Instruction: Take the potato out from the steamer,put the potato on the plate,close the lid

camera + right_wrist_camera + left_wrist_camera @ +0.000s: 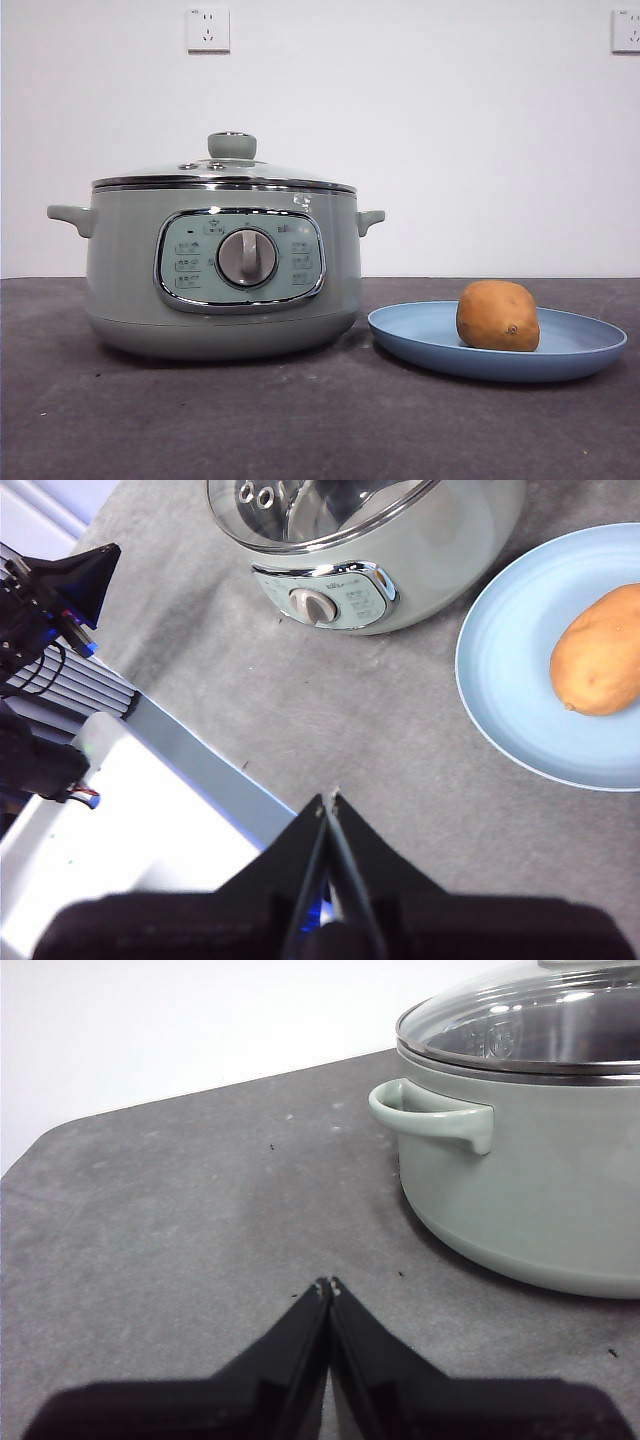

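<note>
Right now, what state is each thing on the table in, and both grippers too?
lid: closed on the steamer
steamer: upright, covered
potato: lying on the plate
plate: flat beside the steamer, holding the potato
left gripper: shut, empty, near the steamer's handle
right gripper: shut, empty, above the table edge

Left gripper (328,1285) low, jaws pressed together; right gripper (328,800) raised high, jaws likewise closed.

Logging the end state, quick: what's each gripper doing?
Left gripper: closed, empty, beside the steamer.
Right gripper: closed, empty, above the table.
</note>
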You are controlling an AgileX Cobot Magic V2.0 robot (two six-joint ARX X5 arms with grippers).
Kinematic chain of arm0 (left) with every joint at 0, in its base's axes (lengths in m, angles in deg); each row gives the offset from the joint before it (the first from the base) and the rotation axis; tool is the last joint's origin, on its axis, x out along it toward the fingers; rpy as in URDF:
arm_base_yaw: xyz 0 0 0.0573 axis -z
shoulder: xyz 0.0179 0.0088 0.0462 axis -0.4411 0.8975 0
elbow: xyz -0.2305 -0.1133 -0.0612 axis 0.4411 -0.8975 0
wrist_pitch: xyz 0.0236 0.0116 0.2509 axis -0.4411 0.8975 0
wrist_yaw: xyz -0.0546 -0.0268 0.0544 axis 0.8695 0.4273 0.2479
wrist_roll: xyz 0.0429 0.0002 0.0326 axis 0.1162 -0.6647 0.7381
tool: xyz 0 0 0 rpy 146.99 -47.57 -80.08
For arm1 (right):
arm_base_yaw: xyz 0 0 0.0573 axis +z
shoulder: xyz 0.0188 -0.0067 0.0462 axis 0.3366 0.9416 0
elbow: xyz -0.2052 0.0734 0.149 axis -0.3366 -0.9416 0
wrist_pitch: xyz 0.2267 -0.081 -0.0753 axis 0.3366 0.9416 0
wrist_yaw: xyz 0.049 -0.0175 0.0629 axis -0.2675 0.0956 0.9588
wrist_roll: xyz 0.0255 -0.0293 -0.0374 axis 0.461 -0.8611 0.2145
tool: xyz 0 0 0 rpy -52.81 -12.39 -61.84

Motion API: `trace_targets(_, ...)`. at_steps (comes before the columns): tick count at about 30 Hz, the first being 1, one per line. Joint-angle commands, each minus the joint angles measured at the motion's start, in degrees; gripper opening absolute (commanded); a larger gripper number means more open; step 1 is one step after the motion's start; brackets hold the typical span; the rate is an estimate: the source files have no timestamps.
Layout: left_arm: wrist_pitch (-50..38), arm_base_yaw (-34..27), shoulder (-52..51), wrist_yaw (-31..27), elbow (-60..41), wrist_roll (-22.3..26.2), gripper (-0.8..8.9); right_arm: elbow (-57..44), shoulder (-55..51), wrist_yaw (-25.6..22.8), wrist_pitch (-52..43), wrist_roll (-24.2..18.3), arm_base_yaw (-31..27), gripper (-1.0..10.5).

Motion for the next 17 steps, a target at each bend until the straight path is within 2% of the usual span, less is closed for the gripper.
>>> trace_targets(1, 0.24, -0.13, -0.17, -0.04, -0.76, -0.5, -0.03, 0.15, -2.32, -3.26, -2.21, -4.15, -1.53, 0.0)
trace_targets(3, 0.24, -0.15, -0.15, -0.04, -0.76, -0.5, -0.03, -0.33, -4.46, -5.29, -5.97, -5.31, -3.48, 0.0)
trace_targets(9, 0.24, -0.13, -0.15, -0.04, -0.76, -0.5, -0.03, -8.5, -14.97, -5.86, -20.72, -5.9, -11.67, 0.0)
trace_targets(13, 0.24, -0.13, -0.15, -0.07, -0.76, -0.5, -0.03, -19.54, -22.36, -5.92, -33.83, -6.71, -17.31, 0.0)
trace_targets(17, 0.24, -0.13, -0.15, -0.04, -0.76, -0.5, -0.03, -30.71, -28.79, -5.95, -44.15, -5.75, -19.67, 0.0)
